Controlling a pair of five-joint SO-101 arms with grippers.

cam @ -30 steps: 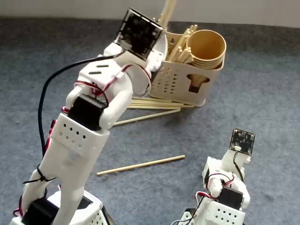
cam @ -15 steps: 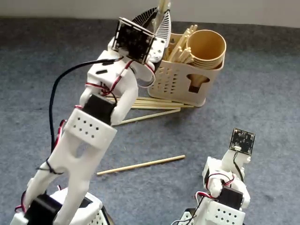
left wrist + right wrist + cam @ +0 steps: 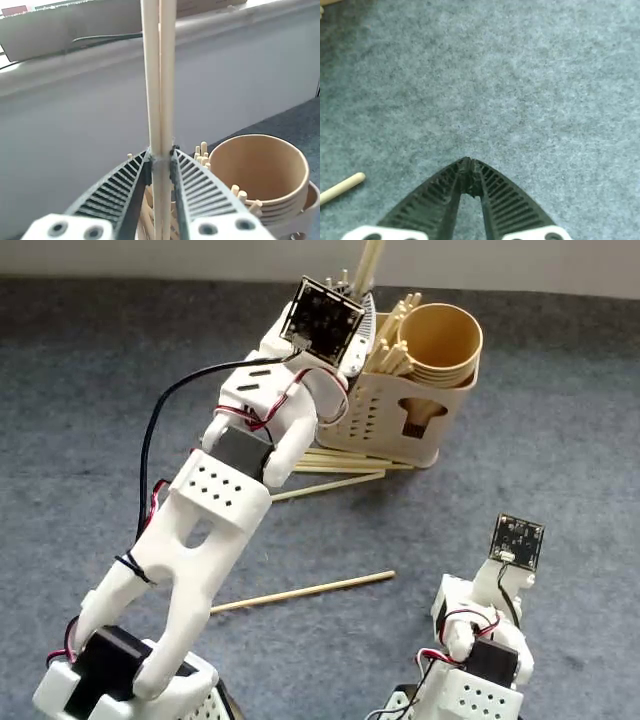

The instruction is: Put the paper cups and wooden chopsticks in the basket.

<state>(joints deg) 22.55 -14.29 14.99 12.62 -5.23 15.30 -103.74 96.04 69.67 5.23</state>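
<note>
**Left arm lining up a chopstick drop**

Over the last second the left arm has stretched out and swung in toward the basket (image 3: 405, 425). The pair of chopsticks (image 3: 368, 265) it carries now stands upright right over the basket's end away from the cups, instead of off to the side. My read: the drop is close, it just needs the lower ends inside the rim before letting go. Plenty left to do though. A bundle of chopsticks (image 3: 335, 460) lies against the basket's foot, and one loose chopstick (image 3: 300, 592) sits alone on the carpet (image 3: 560, 440).

The high view hides the actual grip behind the wrist camera board. The left wrist view sorts that out: the left gripper (image 3: 160, 152) is clamped tight on the pair. The paper cups (image 3: 257, 167) are stacked in the basket just beyond, with more sticks beside them. The right wrist view shows the right gripper (image 3: 468, 176) with jaws pressed together, holding nothing, low over the carpet near a stick end (image 3: 341, 188).
</note>
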